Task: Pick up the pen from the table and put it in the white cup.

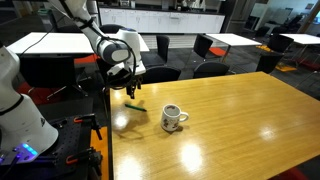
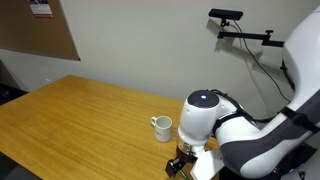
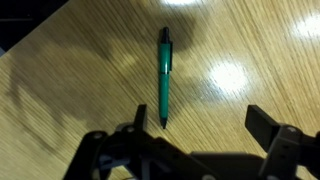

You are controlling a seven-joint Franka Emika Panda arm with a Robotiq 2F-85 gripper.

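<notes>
In an exterior view the white cup (image 1: 174, 118) stands upright on the table (image 1: 240, 120), its handle turned to the right. The pen (image 1: 134, 105) lies flat on the wood beside the cup, a short way off toward the table edge where the robot stands. The gripper (image 1: 130, 90) hangs just above the pen on the end of the white arm (image 1: 105, 45), farther from the cup than the pen is. From here I cannot tell how wide its fingers stand.

In the exterior view from the opposite side, the white cup (image 2: 162, 126) sits on the table (image 2: 80, 110) with the bulky arm (image 2: 205, 115) close beside it. The gripper (image 2: 180, 162) shows only as dark parts low down next to the cup. The pen is under it, and only a bit of it shows.

In the wrist view the pen (image 3: 165, 78) lies alone on the glossy table (image 3: 250, 60), running straight away from the gripper (image 3: 195, 128). The fingers (image 3: 265, 120) are spread wide and grip nothing. The pen's near tip lies between them, close to one of them.
</notes>
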